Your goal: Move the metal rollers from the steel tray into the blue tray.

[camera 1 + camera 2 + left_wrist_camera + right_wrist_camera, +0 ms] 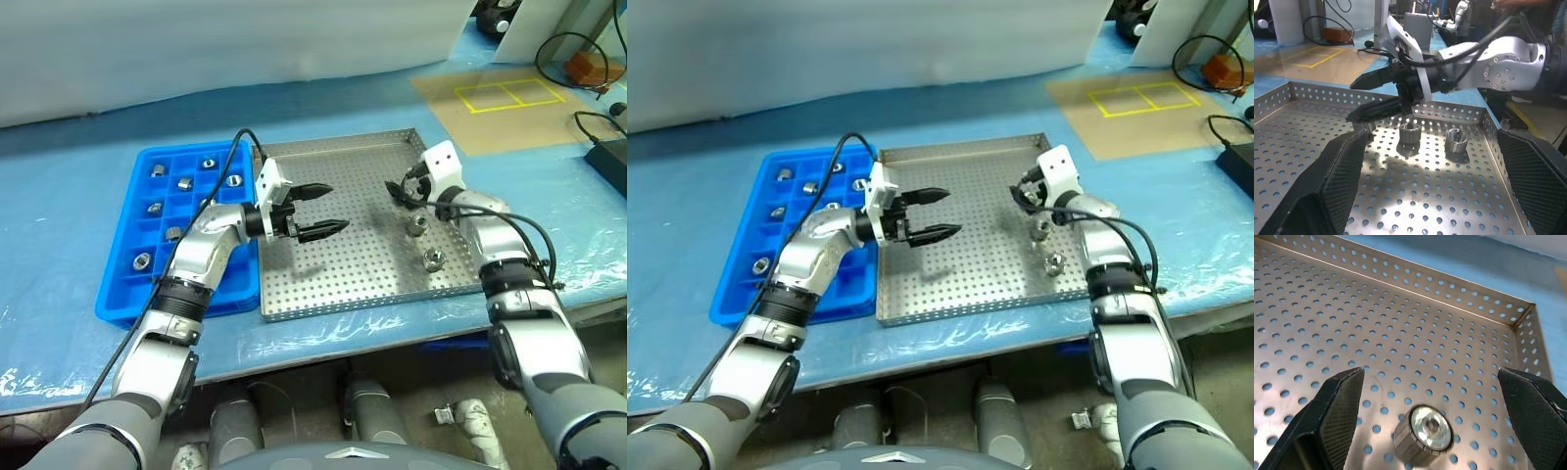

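Right wrist view: spread-fingered right gripper (pixel 1430 418) frames a small, shiny, hollow-centred metal roller (pixel 1424 434), likely hard, slick, best pinched across its ribbed sides.

A robotics lab or workshop. The bench (pixel 78 196) wears blue plastic sheeting; beyond the steel tray (pixel 343 294) lie yellow tape (pixel 509 94) and black cables (pixel 578 49).

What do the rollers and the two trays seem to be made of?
Rollers: probably steel, since they are shiny silver with ribbed sides. Steel tray: sheet metal, a dull silver that reflects light, punched with rows of holes. Blue tray: likely moulded plastic, an even bright blue with a soft sheen.
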Robot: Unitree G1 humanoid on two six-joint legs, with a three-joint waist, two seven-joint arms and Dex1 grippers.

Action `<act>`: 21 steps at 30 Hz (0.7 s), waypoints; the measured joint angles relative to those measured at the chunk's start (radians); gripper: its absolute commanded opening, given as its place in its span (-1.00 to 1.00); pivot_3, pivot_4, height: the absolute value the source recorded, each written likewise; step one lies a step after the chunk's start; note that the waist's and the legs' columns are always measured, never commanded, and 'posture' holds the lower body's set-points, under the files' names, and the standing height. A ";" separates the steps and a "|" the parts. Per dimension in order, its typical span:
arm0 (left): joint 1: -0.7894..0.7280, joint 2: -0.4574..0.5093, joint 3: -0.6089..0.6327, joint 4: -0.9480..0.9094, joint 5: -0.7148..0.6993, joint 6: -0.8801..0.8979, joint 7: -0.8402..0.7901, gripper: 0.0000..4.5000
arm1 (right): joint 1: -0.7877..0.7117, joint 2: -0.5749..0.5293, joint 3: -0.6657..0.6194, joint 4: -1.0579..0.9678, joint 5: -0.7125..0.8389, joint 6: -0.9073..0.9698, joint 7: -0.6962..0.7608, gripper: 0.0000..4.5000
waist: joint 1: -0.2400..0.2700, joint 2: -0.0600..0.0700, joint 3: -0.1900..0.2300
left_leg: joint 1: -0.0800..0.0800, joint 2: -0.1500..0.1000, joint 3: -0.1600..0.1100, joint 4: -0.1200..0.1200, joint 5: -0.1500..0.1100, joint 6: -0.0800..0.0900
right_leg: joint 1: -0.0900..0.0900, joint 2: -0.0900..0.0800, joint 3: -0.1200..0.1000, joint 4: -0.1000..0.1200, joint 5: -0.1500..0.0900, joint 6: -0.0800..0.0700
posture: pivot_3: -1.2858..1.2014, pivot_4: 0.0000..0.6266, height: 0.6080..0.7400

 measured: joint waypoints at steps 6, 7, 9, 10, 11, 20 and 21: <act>0.018 0.002 0.000 -0.021 0.013 0.000 0.010 0.98 | -0.105 0.001 -0.002 0.240 -0.001 -0.036 0.033 1.00 | 0.010 0.000 0.000 | -0.001 0.000 0.000 0.000 -0.001 0.002 | 0.000 0.000 -0.001 0.000 0.000 0.000 | -0.23 -0.52 1.00; 0.018 0.002 0.000 -0.026 0.014 0.000 0.013 0.98 | -0.108 0.001 -0.002 0.258 -0.001 -0.039 0.042 1.00 | 0.012 0.000 0.000 | -0.001 0.000 0.000 0.000 -0.001 0.002 | 0.000 0.000 -0.002 0.000 0.000 0.000 | -0.23 -0.52 1.00; 0.019 0.002 0.000 -0.027 0.014 0.000 0.017 0.98 | -0.108 0.003 -0.001 0.282 -0.002 -0.048 0.052 1.00 | 0.019 0.000 0.000 | -0.001 0.001 0.000 0.000 -0.001 0.002 | 0.000 0.000 -0.003 0.000 0.000 -0.001 | -0.23 -0.52 1.00; 0.020 0.002 0.000 -0.027 0.014 0.000 0.017 0.98 | -0.108 0.003 -0.002 0.291 -0.003 -0.051 0.058 1.00 | 0.021 0.000 0.000 | -0.001 0.001 0.000 0.000 -0.001 0.002 | 0.000 0.000 -0.003 0.000 0.000 -0.001 | -0.23 -0.52 1.00; 0.022 0.002 0.000 -0.027 0.015 0.000 0.018 0.98 | -0.109 0.003 -0.002 0.299 -0.003 -0.052 0.060 1.00 | 0.023 0.000 0.000 | -0.001 0.001 0.000 0.000 -0.001 0.002 | 0.000 0.000 -0.003 0.000 0.000 -0.001 | -0.23 -0.52 1.00; 0.022 0.002 0.000 -0.027 0.033 -0.013 0.022 0.98 | -0.113 0.000 -0.019 0.351 -0.001 -0.034 0.057 1.00 | 0.027 0.001 0.000 | -0.001 0.001 0.000 0.000 -0.001 0.001 | 0.000 0.000 -0.003 0.000 -0.001 -0.001 | -0.24 -0.52 1.00; 0.022 0.001 0.000 -0.027 0.033 -0.013 0.022 0.98 | -0.113 -0.002 -0.021 0.351 0.000 -0.028 0.056 1.00 | 0.027 0.001 0.000 | -0.001 0.001 0.000 0.000 -0.001 0.001 | 0.000 0.000 -0.003 0.000 -0.001 -0.001 | -0.24 -0.52 1.00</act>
